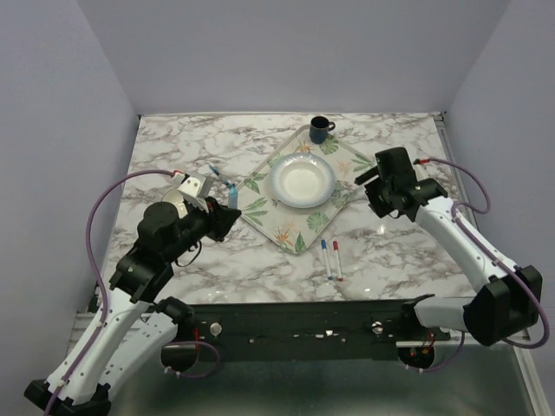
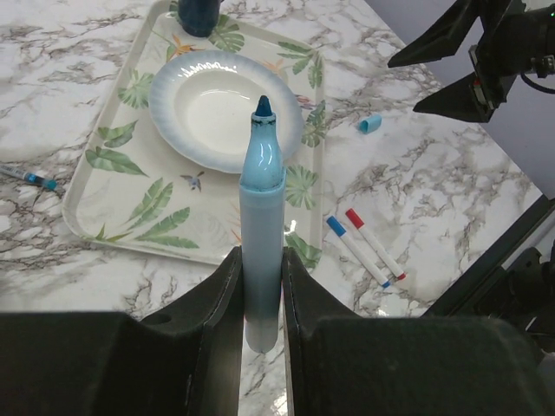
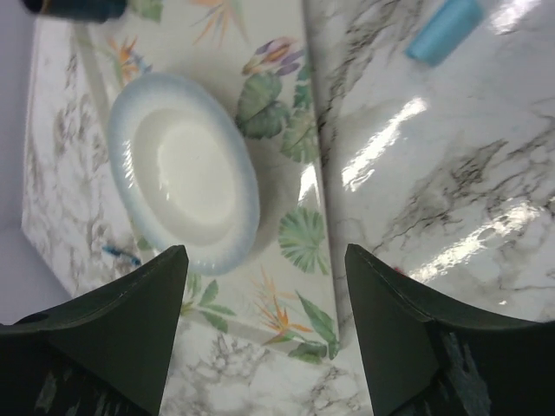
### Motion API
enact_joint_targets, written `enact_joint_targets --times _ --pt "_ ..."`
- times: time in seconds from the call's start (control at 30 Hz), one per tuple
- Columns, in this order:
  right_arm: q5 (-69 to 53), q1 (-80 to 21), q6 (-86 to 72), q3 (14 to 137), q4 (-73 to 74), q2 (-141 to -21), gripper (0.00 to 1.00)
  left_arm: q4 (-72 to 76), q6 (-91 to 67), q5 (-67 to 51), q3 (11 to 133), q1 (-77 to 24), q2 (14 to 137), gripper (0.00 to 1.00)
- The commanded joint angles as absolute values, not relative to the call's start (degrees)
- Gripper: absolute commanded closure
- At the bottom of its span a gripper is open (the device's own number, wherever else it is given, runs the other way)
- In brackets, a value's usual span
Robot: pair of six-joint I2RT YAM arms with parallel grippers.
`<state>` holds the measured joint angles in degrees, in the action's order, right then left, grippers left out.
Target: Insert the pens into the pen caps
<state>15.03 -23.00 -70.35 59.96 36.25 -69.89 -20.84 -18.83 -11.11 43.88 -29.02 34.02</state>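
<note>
Light-blue marker (image 2: 262,182) sits clamped between the two fingers of the left gripper (image 2: 261,260). Its rear end is down in the gap and its bare dark tip points away from the gripper, out over the leaf-patterned tray (image 2: 113,186). Beyond that tip a white bowl (image 2: 208,104) rests on the tray, and farther on a dark mug (image 2: 198,13) stands at the tray's far end. Well off to the left of this gripper, a thin dark blue pen (image 2: 26,176) lies on the marble surface (image 2: 434,191) just outside the tray. To the gripper's right and a little ahead, two slim white pens lie side by side and parallel on the surface beside the tray's corner: the blue-ended marker (image 2: 355,251) and the red-ended marker (image 2: 375,243)

The right gripper (image 3: 264,256) hangs with its jaws spread wide and nothing between them, above the tray's edge. Ahead of it and to its right, the light-blue cap (image 3: 444,30) lies on its side on bare marble, apart from the tray and from both grippers
</note>
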Motion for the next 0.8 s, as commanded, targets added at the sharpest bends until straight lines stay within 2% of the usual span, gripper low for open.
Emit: enact_joint_targets --times 0.0,0.23,0.57,0.77 --pt "21.3 -16.3 -84.0 66.0 51.2 -77.6 0.22 -22.1 -18.0 -9.1 43.7 -29.2 33.3 1.00" --pt "18.0 -7.2 -85.0 68.0 50.5 -86.1 0.27 -21.4 -18.1 -10.6 43.2 -29.2 32.8 1.00" --pt "14.9 -3.3 -84.5 75.0 52.6 -101.8 0.29 -21.4 -18.0 -11.7 43.2 -29.2 33.5 1.00" --pt "14.0 -2.5 -85.0 75.5 51.7 -105.6 0.30 -21.4 -17.8 -11.3 43.2 -29.2 33.9 1.00"
